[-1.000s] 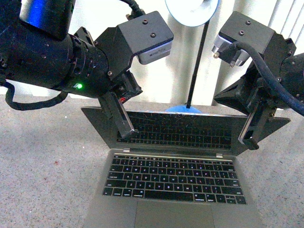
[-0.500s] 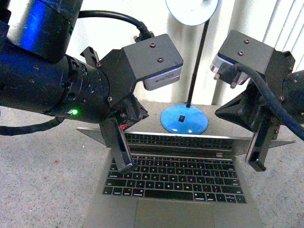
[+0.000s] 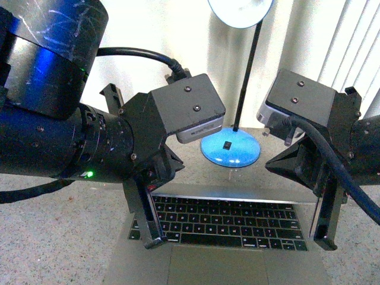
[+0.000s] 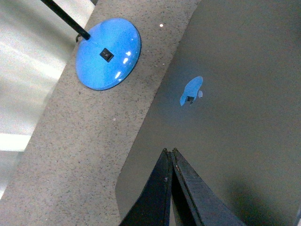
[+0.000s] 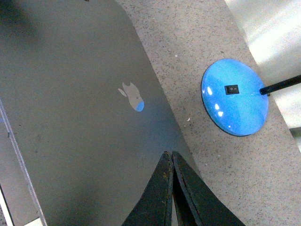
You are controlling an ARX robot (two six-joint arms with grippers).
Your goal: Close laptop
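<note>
With fingers pinched together and empty, the left gripper (image 4: 168, 152) and the right gripper (image 5: 168, 154) lean on the lid of the laptop (image 3: 225, 222), one at each side, seemingly to fold it evenly.

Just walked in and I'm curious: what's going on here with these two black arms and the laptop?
Two robot arms are working to close the laptop. The left gripper and the right gripper, both shut, have their tips on the back of the lid, one near each side. The lid is tipped well forward but not down yet: the keyboard still shows.
</note>
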